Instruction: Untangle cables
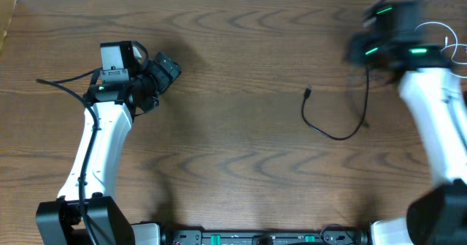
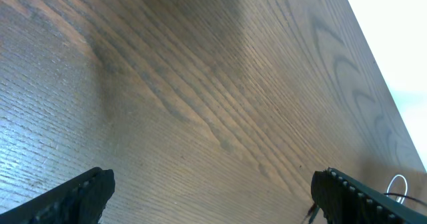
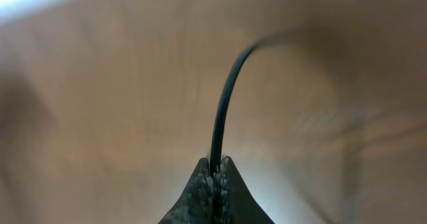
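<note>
The black cable (image 1: pixel 334 135) runs down from my right gripper (image 1: pixel 363 52) at the far right and curves along the table to its small plug end (image 1: pixel 308 93). In the right wrist view that gripper (image 3: pixel 215 163) is shut on the black cable (image 3: pixel 222 111), which arcs up out of the closed fingertips. The white cable (image 1: pixel 452 44) lies in thin loops at the right edge, behind the right arm. My left gripper (image 1: pixel 166 68) hovers far to the left, open with nothing in it. Its fingers (image 2: pixel 80 194) stand wide apart over bare wood, and a white loop (image 2: pixel 398 184) shows at the frame's right edge.
The wooden table (image 1: pixel 233 165) ends at a pale strip along the back. The right arm is blurred in the overhead view. The left arm's own thick black wire (image 1: pixel 62 84) trails off to the left.
</note>
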{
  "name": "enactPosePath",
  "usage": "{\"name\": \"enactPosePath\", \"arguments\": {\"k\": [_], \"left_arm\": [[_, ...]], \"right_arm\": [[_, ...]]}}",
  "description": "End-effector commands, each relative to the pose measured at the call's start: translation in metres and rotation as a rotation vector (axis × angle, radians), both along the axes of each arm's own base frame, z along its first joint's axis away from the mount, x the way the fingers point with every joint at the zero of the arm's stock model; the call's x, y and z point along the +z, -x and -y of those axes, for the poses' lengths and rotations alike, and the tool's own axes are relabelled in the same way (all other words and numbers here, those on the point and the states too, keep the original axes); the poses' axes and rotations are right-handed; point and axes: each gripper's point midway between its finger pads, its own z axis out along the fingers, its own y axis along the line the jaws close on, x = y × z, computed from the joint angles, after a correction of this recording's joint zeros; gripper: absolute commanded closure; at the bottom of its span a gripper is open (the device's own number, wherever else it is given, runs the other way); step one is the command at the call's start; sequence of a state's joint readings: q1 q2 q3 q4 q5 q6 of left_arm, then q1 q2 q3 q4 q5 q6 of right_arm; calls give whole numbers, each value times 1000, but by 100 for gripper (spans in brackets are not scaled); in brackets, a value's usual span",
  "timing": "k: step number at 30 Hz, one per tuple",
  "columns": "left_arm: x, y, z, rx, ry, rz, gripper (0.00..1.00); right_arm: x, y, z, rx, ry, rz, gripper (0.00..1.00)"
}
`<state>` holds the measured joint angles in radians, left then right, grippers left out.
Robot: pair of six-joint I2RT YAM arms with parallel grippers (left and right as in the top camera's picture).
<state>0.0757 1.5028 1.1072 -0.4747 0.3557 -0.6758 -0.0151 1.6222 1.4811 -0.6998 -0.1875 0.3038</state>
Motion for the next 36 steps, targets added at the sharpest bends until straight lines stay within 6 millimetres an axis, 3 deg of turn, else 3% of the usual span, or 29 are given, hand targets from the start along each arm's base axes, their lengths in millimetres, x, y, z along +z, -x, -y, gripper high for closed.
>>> {"name": "enactPosePath", "arguments": {"k": [1, 4, 6, 10, 15, 21, 25, 29, 31, 36], "left_arm": [[3, -2, -3, -1, -19, 8, 1], [2, -2, -3, -1, -19, 8, 1], [2, -2, -3, -1, -19, 8, 1], [2, -2, -3, -1, -19, 8, 1], [2, -2, -3, -1, -19, 8, 1], [2, -2, -3, -1, -19, 8, 1], [2, -2, -3, -1, -19, 8, 1], [3, -2, -3, -1, -19, 8, 1], [2, -2, -3, -1, -19, 8, 1], [2, -2, -3, -1, -19, 8, 1]], "right_arm": [[49, -14, 49, -111, -50, 134, 99], [83, -27, 102, -233, -24, 273, 99], [104, -33, 148, -366, 26, 374, 99], [130, -29, 222, -637, 194, 496, 99], [156, -8, 276, -885, 370, 581, 99], [174, -7, 293, -913, 557, 622, 99], [158, -27, 292, -840, 608, 603, 99], [115, -57, 284, -748, 646, 520, 99], [85, -77, 271, -641, 674, 465, 99], [27, -103, 239, -489, 711, 336, 99]]}}
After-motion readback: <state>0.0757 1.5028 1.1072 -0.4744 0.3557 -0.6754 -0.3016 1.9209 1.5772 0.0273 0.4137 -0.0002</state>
